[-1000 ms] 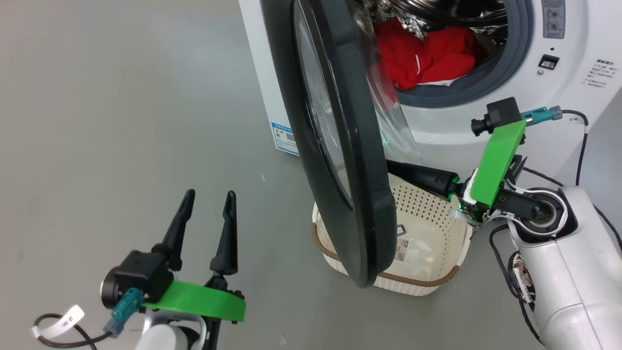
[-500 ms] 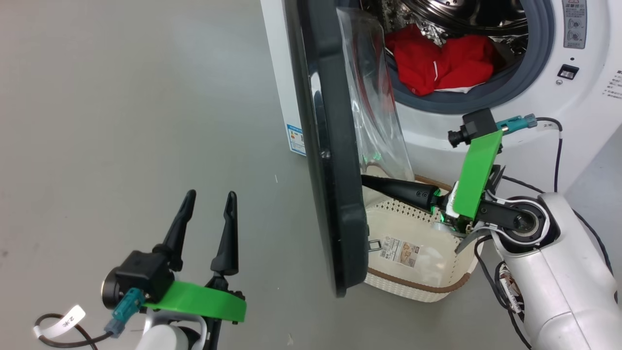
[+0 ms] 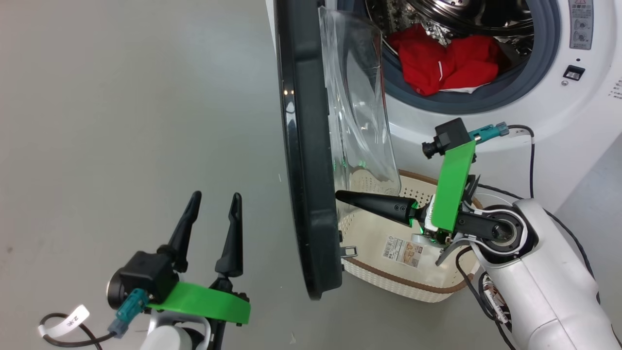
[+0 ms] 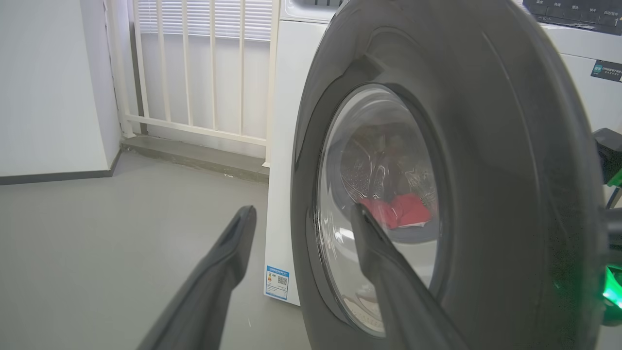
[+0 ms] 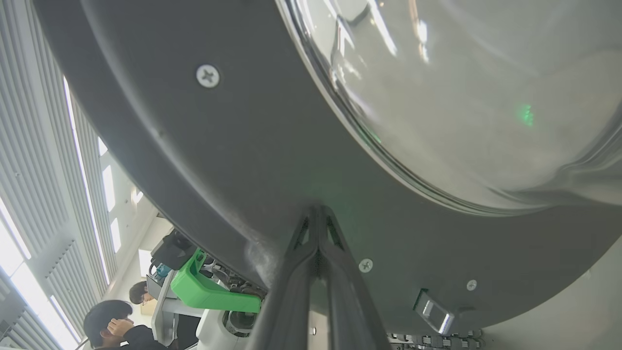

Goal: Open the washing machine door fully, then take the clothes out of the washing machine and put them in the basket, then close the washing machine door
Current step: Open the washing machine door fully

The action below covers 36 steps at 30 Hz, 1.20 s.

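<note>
**Operator:** Head view first. Where does everything sit?

**Spotter:** The washing machine door [image 3: 303, 170] stands edge-on through the middle, twelve to six, and I'd say it is swung wide open. Your right gripper [image 3: 340, 196] comes in from four o'clock, fingers pressed together, with its tip at the door's inner face. Your left gripper [image 3: 216, 197] hangs at seven o'clock over the floor [image 3: 121, 121], spread and holding nothing. The clothes [image 3: 447, 65] lie in the drum at one o'clock. The basket [image 3: 388, 279] sits at four o'clock, just before the washing machine [image 3: 486, 131] and partly behind the door's lower edge.

**Operator:** And the left wrist view?

**Spotter:** You're facing the door's glossy outer side, from the centre to three o'clock. The clothes show red through the glass porthole [image 4: 384, 146]. Your fingers stand apart and touch nothing.

**Operator:** Right wrist view?

**Spotter:** Your closed tips meet the dark inner ring at six o'clock, just below the glass bulge. The latch [image 5: 434, 311] is at five o'clock.

**Operator:** How will it all handle?

**Spotter:** I judge the door to be stiff, fairly heavy and slick. Push on the plastic ring near the free edge, never on the glass. The clothes look soft and limp, so pinch a raised fold on top of the heap. Expect them to drape and drag on the seal. The basket looks light, so it may skid if you nudge it.
</note>
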Available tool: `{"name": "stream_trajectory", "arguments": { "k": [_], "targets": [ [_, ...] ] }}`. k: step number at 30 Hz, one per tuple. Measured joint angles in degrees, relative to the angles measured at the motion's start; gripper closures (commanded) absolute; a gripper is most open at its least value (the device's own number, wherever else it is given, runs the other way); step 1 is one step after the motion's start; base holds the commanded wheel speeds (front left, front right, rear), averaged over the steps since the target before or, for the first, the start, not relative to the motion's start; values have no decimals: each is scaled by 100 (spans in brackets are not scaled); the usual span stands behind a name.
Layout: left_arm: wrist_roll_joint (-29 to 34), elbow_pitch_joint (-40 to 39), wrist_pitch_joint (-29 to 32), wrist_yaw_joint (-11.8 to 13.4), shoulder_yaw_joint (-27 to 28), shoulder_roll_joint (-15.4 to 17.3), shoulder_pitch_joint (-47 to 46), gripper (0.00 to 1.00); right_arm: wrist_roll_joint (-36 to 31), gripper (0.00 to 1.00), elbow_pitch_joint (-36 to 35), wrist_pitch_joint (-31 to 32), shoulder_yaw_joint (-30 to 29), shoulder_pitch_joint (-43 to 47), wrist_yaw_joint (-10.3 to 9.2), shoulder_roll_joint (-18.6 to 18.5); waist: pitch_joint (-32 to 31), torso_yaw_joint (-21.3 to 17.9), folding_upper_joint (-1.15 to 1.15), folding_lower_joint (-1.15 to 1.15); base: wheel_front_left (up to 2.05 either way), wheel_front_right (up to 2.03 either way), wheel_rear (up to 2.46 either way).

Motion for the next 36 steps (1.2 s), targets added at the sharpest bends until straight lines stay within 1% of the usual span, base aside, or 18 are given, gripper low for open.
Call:
{"name": "stream_trajectory", "arguments": {
  "k": [8,18,25,28,29,30,31,32,33,34,35,36],
  "targets": [
    [-9,0,0,7,-47,0,0,0,119,100,45,-148,287,-3,1,-2,44,79,0,0,0,0,0],
    [-45,5,0,4,-63,0,3,0,102,100,74,-319,398,-6,1,2,46,52,0,0,0,0,0],
    [-85,12,0,-14,-102,1,24,0,-846,100,-581,-756,410,167,1,-97,59,-23,0,0,0,0,0],
    [-85,16,0,-22,-116,1,41,0,-1467,100,-884,-1018,390,428,1,-115,53,-45,0,0,0,0,0],
    [-85,16,0,-22,-118,2,63,0,-1711,96,-991,-1128,380,499,1,-116,50,-52,0,0,0,0,0],
    [-85,18,0,-22,-120,2,92,0,-1935,82,-1090,-1235,350,566,1,-115,47,-59,0,0,0,0,0],
    [-85,20,0,-22,-124,3,117,0,-2184,75,-1200,-1344,335,620,1,-120,47,-65,0,0,0,0,0],
    [-85,23,0,-22,-130,3,120,0,-2418,60,-1307,-1459,320,677,1,-120,47,-70,0,0,0,0,0],
    [-85,22,0,-22,-133,3,119,0,-2632,41,-1414,-1564,313,733,1,-119,47,-74,0,0,0,0,0],
    [-85,22,0,-23,-135,3,119,0,-2820,7,-1515,-1700,292,800,1,-108,46,-78,0,0,0,0,0],
    [-85,20,0,-23,-135,4,119,0,-3009,0,-1607,-1817,292,857,1,-108,51,-80,0,0,0,0,0],
    [-84,18,0,-26,-141,4,119,0,-3253,0,-1714,-1930,302,910,1,-109,59,-82,0,0,0,0,0]
  ]
}}
